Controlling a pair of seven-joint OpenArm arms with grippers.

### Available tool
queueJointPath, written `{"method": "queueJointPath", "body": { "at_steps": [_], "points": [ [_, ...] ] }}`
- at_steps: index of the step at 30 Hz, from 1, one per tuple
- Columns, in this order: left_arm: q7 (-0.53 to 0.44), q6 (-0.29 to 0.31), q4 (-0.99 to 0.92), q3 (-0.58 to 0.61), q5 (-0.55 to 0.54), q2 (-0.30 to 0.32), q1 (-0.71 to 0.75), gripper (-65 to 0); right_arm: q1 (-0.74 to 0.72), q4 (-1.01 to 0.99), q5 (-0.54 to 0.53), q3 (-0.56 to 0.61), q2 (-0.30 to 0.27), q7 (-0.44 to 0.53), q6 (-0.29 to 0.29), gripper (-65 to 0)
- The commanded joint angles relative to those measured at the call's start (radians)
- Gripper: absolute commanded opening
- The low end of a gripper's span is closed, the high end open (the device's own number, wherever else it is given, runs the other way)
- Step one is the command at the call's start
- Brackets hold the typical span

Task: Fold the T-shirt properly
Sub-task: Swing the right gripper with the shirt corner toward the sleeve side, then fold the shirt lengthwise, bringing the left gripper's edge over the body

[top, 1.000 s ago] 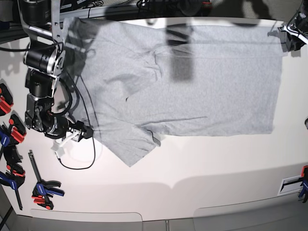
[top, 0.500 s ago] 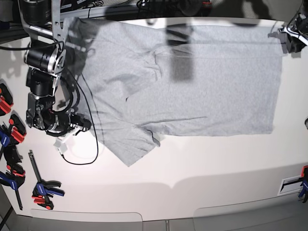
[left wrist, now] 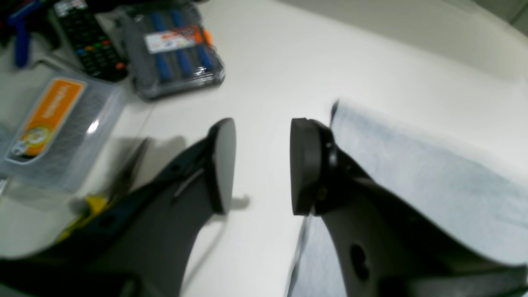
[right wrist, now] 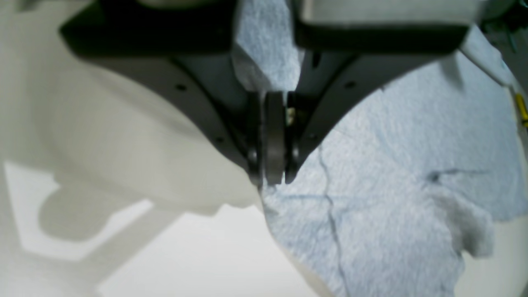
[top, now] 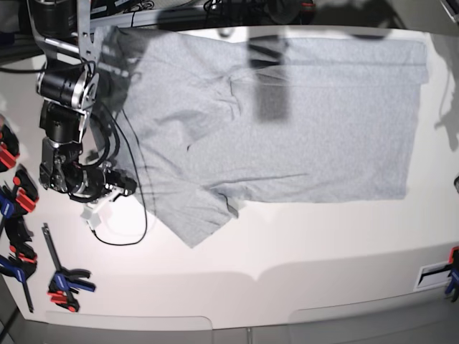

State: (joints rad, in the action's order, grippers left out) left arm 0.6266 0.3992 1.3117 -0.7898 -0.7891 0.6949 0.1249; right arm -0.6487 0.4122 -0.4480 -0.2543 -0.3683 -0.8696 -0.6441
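Note:
The light grey T-shirt point(top: 287, 122) lies spread flat on the white table point(top: 301, 258), plain side up, with one sleeve point(top: 193, 215) pointing toward the front. My right gripper point(top: 128, 185) is at the shirt's left edge. In the right wrist view this gripper point(right wrist: 272, 175) is shut, with a fold of the shirt point(right wrist: 266, 49) pinched between its fingers. My left gripper point(left wrist: 264, 123) is open and empty, just above the table beside a shirt corner point(left wrist: 412, 165). It is out of the base view.
Several red and blue clamps point(top: 16, 208) lie along the table's left edge. A thin cable point(top: 122, 236) loops by the right gripper. A case of blue tools point(left wrist: 177, 49), a clear box with an orange label point(left wrist: 53, 119) and a remote point(left wrist: 90, 41) sit beyond the left gripper.
The left arm has left the shirt's far right corner and gone out of the base view. The right gripper has shifted slightly up at the shirt's left edge.

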Motion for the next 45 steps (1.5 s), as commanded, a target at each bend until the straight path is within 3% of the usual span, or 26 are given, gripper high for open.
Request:
{"method": "queueJointPath", "body": {
  "at_steps": [1,5,8,14,17,20,24,37,45],
  "points": [
    [-0.021,0.010,-0.054,-0.001,-0.034,0.057,-0.056,-44.7,-0.018,0.007,0.023,0.002,-0.011,-0.011,0.008,-65.0],
    [-0.021,0.042,-0.363,0.081,-0.077,0.152,-0.254,-44.7,-0.018,0.007,0.023,0.002,-0.011,-0.011,0.008,-65.0],
    [-0.022,0.058,-0.576,0.181,-0.084,0.187,-0.397,-44.7,-0.018,0.007,0.023,0.002,-0.011,-0.011,0.008,-65.0],
    [-0.053,0.061,-0.900,0.361,-0.084,0.139,-0.598,-44.7,-0.018,0.007,0.023,0.002,-0.011,-0.013,0.008,-65.0],
    [-0.068,0.060,-1.000,0.387,-0.084,0.095,-0.648,-44.7,-0.018,0.007,0.023,0.002,-0.011,-0.014,0.008,-65.0],
    [-0.067,0.061,-1.047,0.387,-0.082,0.052,-0.674,-43.5,-0.018,0.007,0.026,0.002,-0.011,-0.014,0.008,-65.0],
    [-0.055,0.064,-1.048,0.387,-0.076,0.005,-0.680,-34.4,-0.018,0.007,0.026,0.002,-0.011,-0.014,0.008,-65.0],
    [-0.060,0.064,-1.048,0.387,-0.042,-0.110,-0.699,-34.5,-0.018,0.007,0.026,0.002,-0.011,-0.013,0.008,-65.0],
    [-0.051,0.064,-1.048,0.387,0.003,-0.118,-0.763,-34.6,-0.018,0.007,0.026,0.002,-0.011,-0.013,0.008,-65.0]
  ]
}}
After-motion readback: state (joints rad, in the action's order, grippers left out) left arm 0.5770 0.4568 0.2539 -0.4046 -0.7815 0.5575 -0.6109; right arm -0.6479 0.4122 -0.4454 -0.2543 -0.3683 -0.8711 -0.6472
